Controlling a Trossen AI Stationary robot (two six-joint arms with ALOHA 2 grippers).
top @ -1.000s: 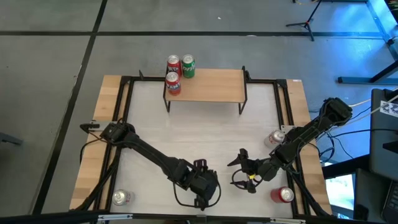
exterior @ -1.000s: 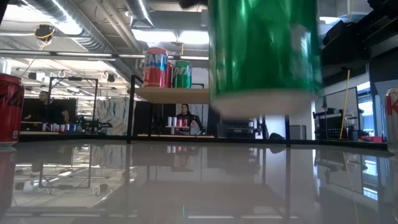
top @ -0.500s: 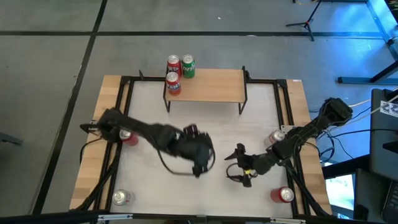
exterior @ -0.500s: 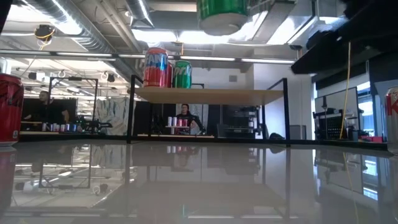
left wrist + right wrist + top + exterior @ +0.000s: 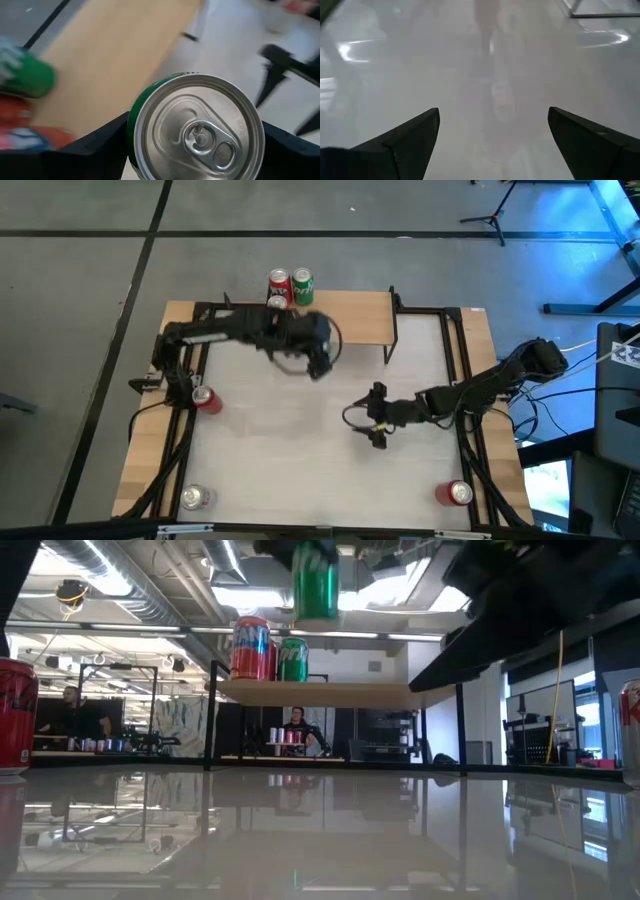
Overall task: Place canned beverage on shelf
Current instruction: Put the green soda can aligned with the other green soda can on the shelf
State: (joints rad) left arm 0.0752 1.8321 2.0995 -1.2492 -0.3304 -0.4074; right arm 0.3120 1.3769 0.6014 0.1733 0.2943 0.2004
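- The green aluminium beverage can [image 5: 195,127] hung upright above the low light-wood shelf on black legs [image 5: 350,318], grasped by the left gripper [image 5: 312,345].
- 3 cans, two red [image 5: 251,648] and one green [image 5: 293,659], stood on the shelf.
- The right gripper [image 5: 377,412] hovered mid-table, fingers released.

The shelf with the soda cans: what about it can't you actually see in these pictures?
- High view: the left gripper and its arm cover the shelf's left part, hiding a can there.
- Low view: the shelf top is edge-on, so free space can't be judged.
- Left wrist view: the held green can blocks the near shelf; the cans beside it are blurred.
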